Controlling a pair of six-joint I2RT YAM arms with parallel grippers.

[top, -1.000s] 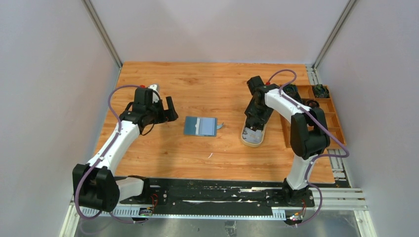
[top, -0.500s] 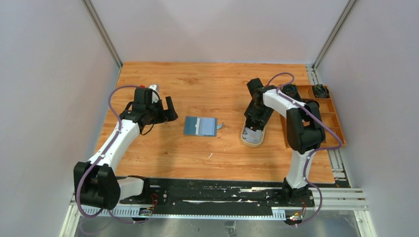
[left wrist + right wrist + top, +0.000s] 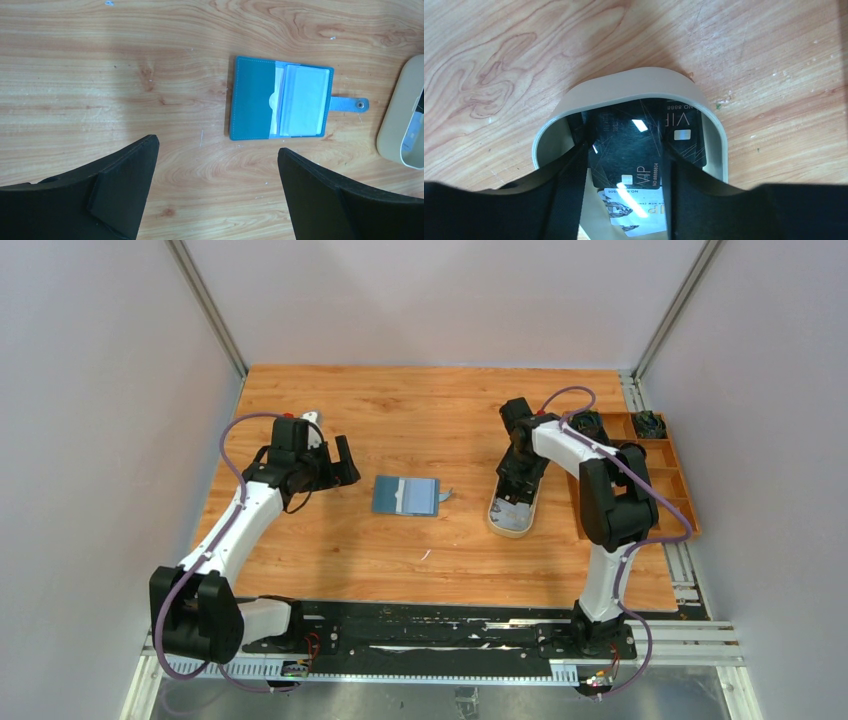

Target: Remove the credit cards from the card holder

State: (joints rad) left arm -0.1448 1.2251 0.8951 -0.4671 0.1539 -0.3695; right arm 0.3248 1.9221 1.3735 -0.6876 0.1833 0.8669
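The teal card holder [image 3: 406, 496] [image 3: 280, 104] lies open and flat mid-table, with a whitish card [image 3: 305, 100] still in its pocket. My left gripper [image 3: 347, 466] [image 3: 217, 145] hovers to its left, open and empty. My right gripper [image 3: 515, 490] [image 3: 626, 150] reaches into the beige oval tray [image 3: 624, 82]. Its fingers stand close on either side of a black credit card [image 3: 624, 140]. Whether they press the card's edges does not show. A second black card [image 3: 684, 135] and a whitish card [image 3: 639, 210] lie under it in the tray.
A wooden compartment box [image 3: 672, 480] with small dark parts stands at the right table edge, close behind the right arm. The beige tray [image 3: 508, 525] [image 3: 395, 125] sits right of the card holder. Grey walls enclose the table on three sides.
The right arm's elbow has swung in a little while its gripper stays over the tray. The left arm and the card holder have not moved.
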